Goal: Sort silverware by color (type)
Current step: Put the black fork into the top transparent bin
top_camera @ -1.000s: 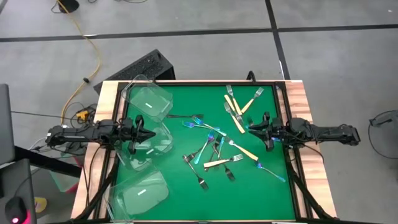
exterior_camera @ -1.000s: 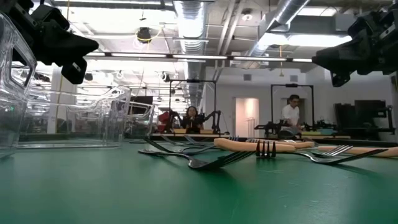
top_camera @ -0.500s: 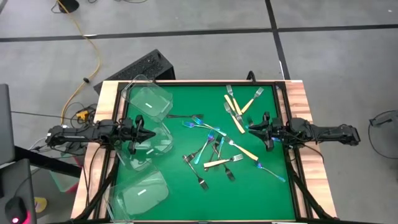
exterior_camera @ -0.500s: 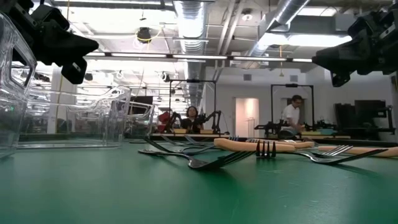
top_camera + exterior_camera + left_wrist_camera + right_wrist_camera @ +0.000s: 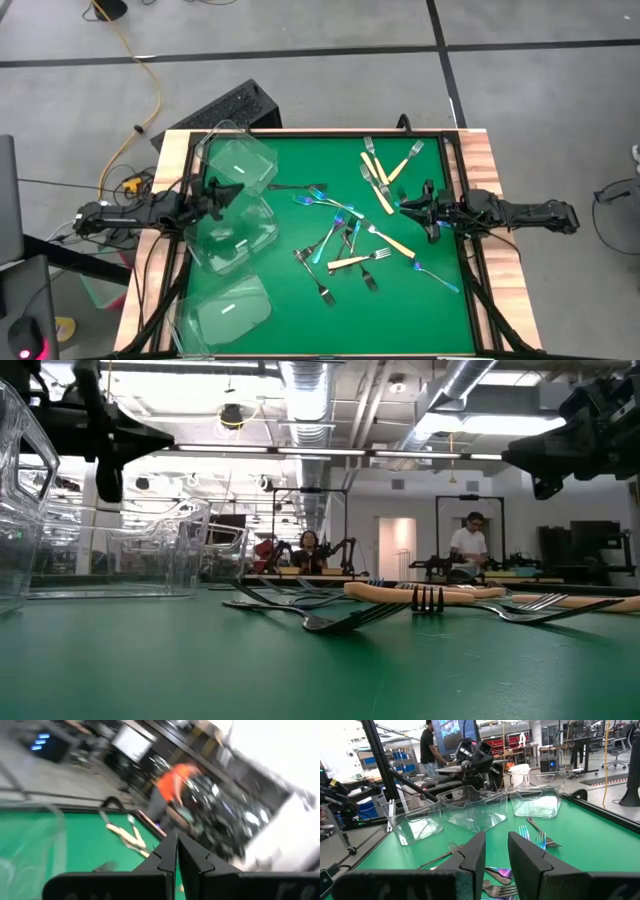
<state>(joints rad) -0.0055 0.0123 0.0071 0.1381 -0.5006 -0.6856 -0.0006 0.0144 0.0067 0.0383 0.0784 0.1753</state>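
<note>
Still unsorted, scattered small forks of grey metal, iridescent blue and cream handles across green tabletop. Right claw part-open, empty, beside cream-handled ones; left claw closed, empty, over clear plastic tubs. Best descending squarely over one isolated handle.

**Green surface, forks and tubs**

The green surface with pale wooden edges carries three clear tubs along its left side. Loose forks lie scattered over the middle and right: cream-handled, blue-purple and dark metal ones, several crossing.
</note>
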